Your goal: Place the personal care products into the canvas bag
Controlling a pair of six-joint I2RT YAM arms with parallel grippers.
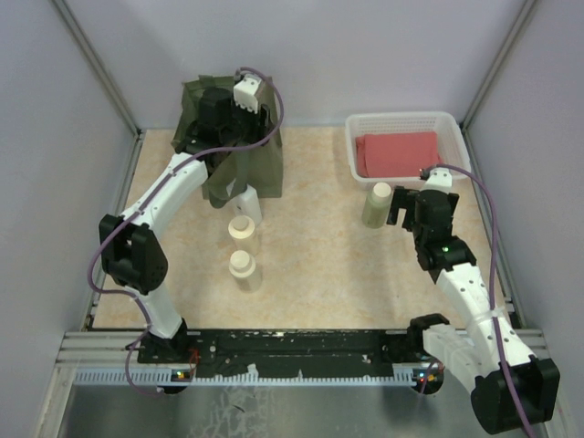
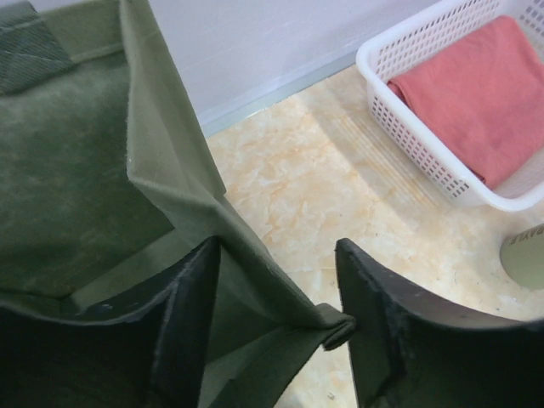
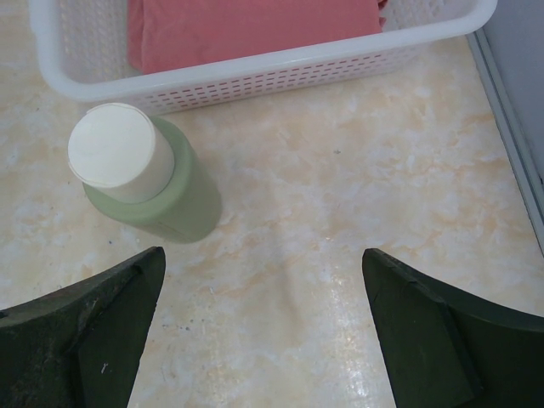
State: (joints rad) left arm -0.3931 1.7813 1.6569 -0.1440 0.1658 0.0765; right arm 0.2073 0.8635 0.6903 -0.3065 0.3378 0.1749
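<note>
The olive-green canvas bag stands at the back left. My left gripper is open over it, jaws astride the bag's rim; a folded corner of the rim touches my right finger. A white bottle with a grey cap leans at the bag's front. Two clear bottles with cream caps stand in front of it. The pale green bottle with a white cap stands before the basket. My right gripper is open and empty just right of it; in the right wrist view the bottle is up and left of that gripper.
A white mesh basket with a red folded cloth sits at the back right; it also shows in the left wrist view and the right wrist view. Grey walls close in the table's back and sides.
</note>
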